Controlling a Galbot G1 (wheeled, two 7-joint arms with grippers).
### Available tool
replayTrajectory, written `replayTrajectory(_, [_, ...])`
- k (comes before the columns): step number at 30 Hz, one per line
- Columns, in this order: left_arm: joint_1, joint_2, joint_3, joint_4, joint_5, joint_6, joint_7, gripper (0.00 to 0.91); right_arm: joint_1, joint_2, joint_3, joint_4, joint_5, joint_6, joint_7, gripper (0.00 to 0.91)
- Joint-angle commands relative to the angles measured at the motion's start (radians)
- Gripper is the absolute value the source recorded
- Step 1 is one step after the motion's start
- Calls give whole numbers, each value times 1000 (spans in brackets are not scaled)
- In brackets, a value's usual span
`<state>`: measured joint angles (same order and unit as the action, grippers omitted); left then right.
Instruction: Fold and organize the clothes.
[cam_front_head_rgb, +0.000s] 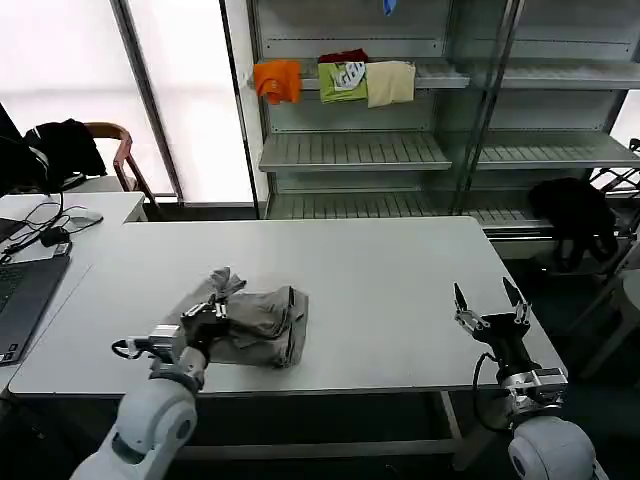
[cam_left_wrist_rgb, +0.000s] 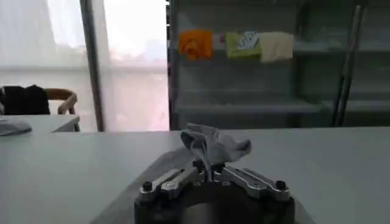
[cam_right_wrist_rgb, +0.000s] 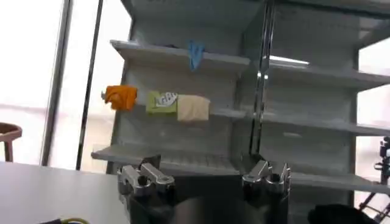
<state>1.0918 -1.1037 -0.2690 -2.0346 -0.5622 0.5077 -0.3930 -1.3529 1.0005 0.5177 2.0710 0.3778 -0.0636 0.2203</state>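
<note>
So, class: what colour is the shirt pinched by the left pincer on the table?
Light grey, plain where visible. The shirt shows best in the head view, its edge gripped by the left pincer.

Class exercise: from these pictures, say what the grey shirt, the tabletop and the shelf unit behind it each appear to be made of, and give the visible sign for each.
Grey shirt: soft matte cloth; it creases and bunches where the left gripper pinches it. Tabletop: smooth, pale, faintly glossy, probably laminate. Shelf unit: likely grey painted metal, with thin slatted shelves and slim uprights.

Strong backlight from blown-out windows (cam_front_head_rgb: 190, 90); soft shadows on table (cam_front_head_rgb: 380, 290); near-field blur at left gripper (cam_left_wrist_rgb: 211, 178).
</note>
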Motion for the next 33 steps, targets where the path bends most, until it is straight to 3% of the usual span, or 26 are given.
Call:
replayTrajectory(1, [-111, -110, 167, 121, 70, -11, -1, 0, 5, 0, -3, 2, -1, -2, 0, 907])
replayTrajectory(11, [-102, -110, 185, 117, 86, -2, 16, 20, 8, 4, -7, -3, -1, -1, 0, 907])
replayTrajectory(12, [-102, -110, 184, 117, 87, -2, 18, 91, 8, 5, -6, -2, -1, -1, 0, 907])
replayTrajectory(13, [-103, -109, 184, 119, 90, -1, 19, 272, 7, 5, -7, -2, -1, -1, 0, 907])
replayTrajectory(14, [-103, -107, 184, 122, 94, -1, 22, 514, 6, 4, -6, -2, -1, 0, 0, 907])
replayTrajectory(15, [-104, -105, 185, 125, 100, 3, 29, 897, 5, 4, -5, -3, -1, 1, -1, 907])
replayTrajectory(24, [-83, -96, 213, 74, 154, 30, 80, 907, 10, 8, -8, -6, -1, 1, 0, 907])
replayTrajectory(33, [-68, -91, 270, -74, 144, -7, 115, 907, 24, 15, -30, -9, -12, -4, 1, 907])
